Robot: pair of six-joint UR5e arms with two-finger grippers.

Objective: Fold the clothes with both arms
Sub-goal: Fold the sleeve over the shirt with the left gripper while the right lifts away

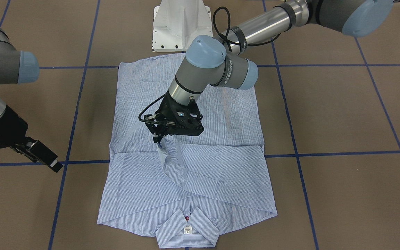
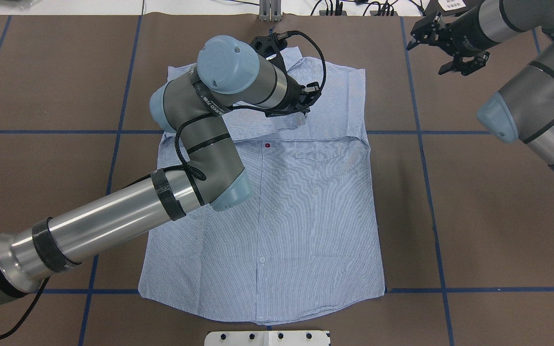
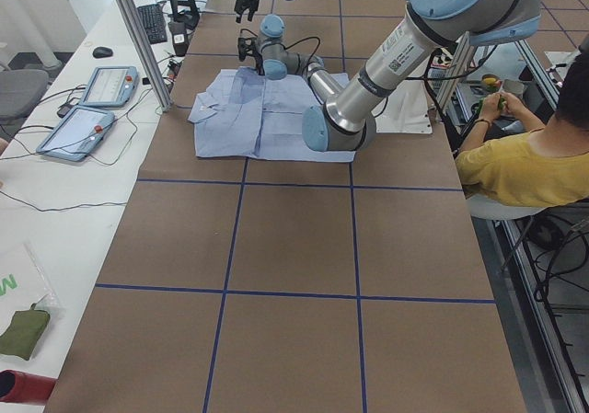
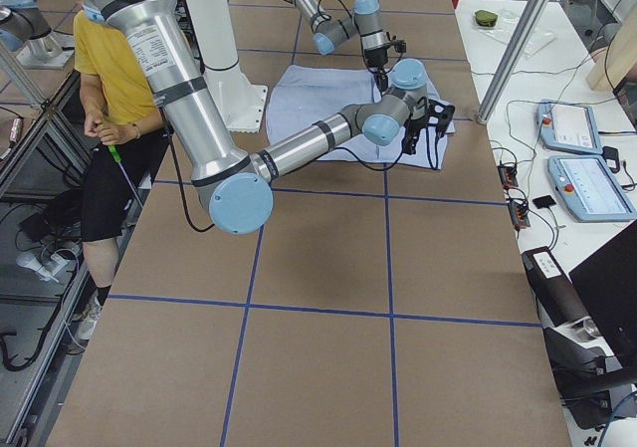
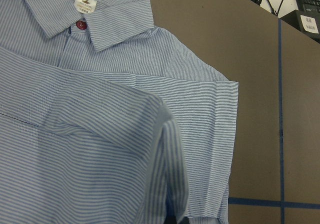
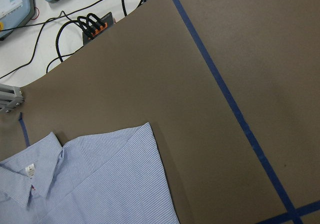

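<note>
The light blue striped shirt lies flat on the brown table with its front up and its collar away from the robot. Both sleeves are folded across the chest. My left gripper is over the middle of the shirt, shut on the end of a sleeve and holding it slightly raised. The left wrist view shows that sleeve close up, with the collar beyond. My right gripper hangs open and empty over bare table, off the shirt's collar-end corner.
The white pedestal base stands at the shirt's hem. Blue tape lines cross the table. Tablets and cables lie beyond the far edge. A seated person is beside the robot.
</note>
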